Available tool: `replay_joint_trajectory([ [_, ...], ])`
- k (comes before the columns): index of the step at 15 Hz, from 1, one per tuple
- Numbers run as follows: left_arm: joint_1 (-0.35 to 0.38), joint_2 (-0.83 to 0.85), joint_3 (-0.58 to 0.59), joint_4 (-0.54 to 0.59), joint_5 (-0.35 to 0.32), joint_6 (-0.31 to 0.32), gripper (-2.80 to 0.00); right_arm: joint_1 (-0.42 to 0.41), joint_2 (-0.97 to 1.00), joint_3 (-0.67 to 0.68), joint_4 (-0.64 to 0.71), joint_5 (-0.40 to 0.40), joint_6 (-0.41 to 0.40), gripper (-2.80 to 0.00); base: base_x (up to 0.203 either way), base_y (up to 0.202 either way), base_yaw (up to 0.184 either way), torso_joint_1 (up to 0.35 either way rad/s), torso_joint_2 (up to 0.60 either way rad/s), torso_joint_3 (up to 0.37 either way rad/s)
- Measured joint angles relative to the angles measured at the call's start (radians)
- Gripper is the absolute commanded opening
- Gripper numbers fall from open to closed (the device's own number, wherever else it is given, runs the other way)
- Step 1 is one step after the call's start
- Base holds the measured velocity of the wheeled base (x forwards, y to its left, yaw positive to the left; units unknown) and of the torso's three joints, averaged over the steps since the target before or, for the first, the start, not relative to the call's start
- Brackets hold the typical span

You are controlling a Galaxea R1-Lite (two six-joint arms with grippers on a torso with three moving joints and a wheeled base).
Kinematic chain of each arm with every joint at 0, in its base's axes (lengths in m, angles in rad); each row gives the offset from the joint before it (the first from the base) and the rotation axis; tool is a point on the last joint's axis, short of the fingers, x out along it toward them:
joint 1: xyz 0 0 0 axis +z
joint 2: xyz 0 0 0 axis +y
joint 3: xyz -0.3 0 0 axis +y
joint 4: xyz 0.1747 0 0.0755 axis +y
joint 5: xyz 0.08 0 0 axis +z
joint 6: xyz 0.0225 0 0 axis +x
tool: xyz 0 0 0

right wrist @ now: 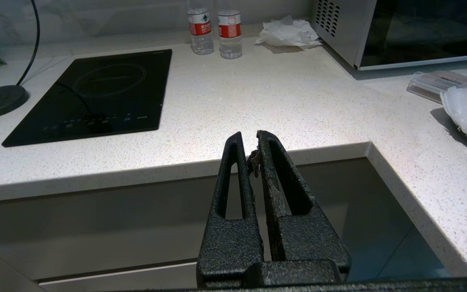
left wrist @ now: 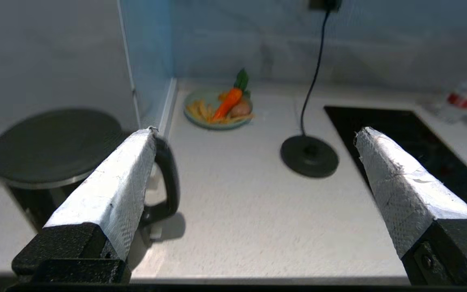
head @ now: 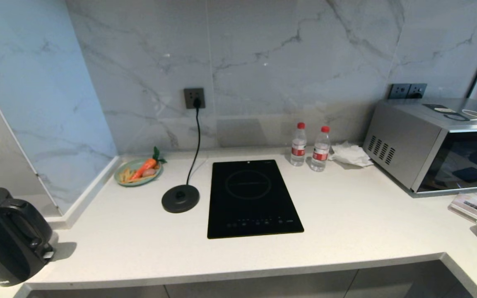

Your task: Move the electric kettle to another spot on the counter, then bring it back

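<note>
Two bottles [head: 309, 148] stand at the back of the counter [head: 346, 223], right of the hob [head: 251, 198] in the head view, with a crumpled tissue [head: 349, 155] beside them and a microwave [head: 433, 145] at the right edge of the frame. The kettle [head: 4, 236] sits at the lower left corner of that view, on the counter's near left end, well apart from its base [head: 180, 198], which lies just left of the hob with its cord [head: 195, 140] running up to a wall socket [head: 194, 98]. A plate [head: 138, 171] with a carrot lies near the back, up and left of the base.

In the left wrist view the left gripper [left wrist: 253, 134] hangs with its two white-padded fingers [left wrist: 116, 186] spread wide and nothing between them; the kettle's lid and loop handle show behind the finger at the left of the frame, and whether that finger touches the handle cannot be told.

In the right wrist view the right gripper [right wrist: 250, 140] is at lower centre of the frame, in front of the counter edge, fingers pressed together and empty.
</note>
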Motion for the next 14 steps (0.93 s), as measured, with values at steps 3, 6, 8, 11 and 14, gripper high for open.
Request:
replay_joint_trajectory([
  [3,-0.080,-0.203,-0.293,0.506,-0.014,-0.114,0.00,0.000,0.000,0.000,0.000,0.000,0.000,-2.80,0.000,0.000,0.000,0.000,0.00,0.000],
  [6,-0.190,-0.325,-0.372,0.840,-0.019,-0.156,0.00,0.000,0.000,0.000,0.000,0.000,-0.001,-2.80,0.000,0.000,0.000,0.000,0.00,0.000],
  [8,-0.303,-0.371,-0.362,0.878,0.009,-0.159,0.00,0.000,0.000,0.000,0.000,0.000,-0.001,-2.80,0.000,0.000,0.000,0.000,0.00,0.000],
  [11,-0.587,-0.402,-0.345,0.886,0.237,-0.127,0.00,-0.001,0.000,0.000,0.000,0.000,-0.001,-2.80,0.000,0.000,0.000,0.000,0.00,0.000],
  [14,-1.022,-0.464,-0.275,0.894,0.589,-0.041,0.00,-0.001,0.000,0.000,0.000,0.000,-0.001,-2.80,0.000,0.000,0.000,0.000,0.00,0.000],
])
